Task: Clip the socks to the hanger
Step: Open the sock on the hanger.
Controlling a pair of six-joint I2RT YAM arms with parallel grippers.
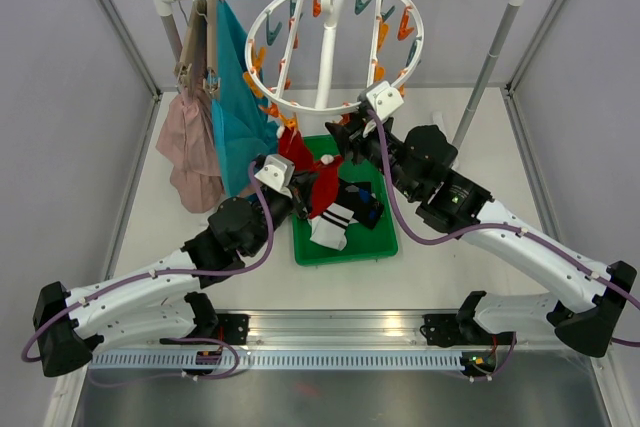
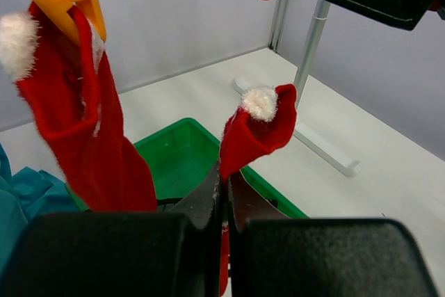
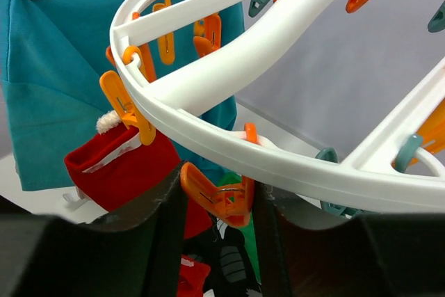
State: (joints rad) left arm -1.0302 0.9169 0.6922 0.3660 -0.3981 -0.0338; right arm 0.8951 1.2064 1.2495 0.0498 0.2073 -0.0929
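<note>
While the left pincer (image 2: pixel 224 187) clenches a red sock (image 2: pixel 254 133), the right pincer (image 3: pixel 217 184) brackets an orange clip (image 3: pixel 221 201).
Whether its fingers press that clip: cannot tell.

Bright, even, diffuse light.
Faint shadows on the white table (image 1: pixel 440 282); left gripper (image 2: pixel 222 206) and right gripper (image 3: pixel 217 196) blur near their cameras.

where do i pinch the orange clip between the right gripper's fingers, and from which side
Probably the two flared tail ends of the orange clip, squeezed together, coming level from the side: it hangs under the hanger rim, which blocks any approach from above.
</note>
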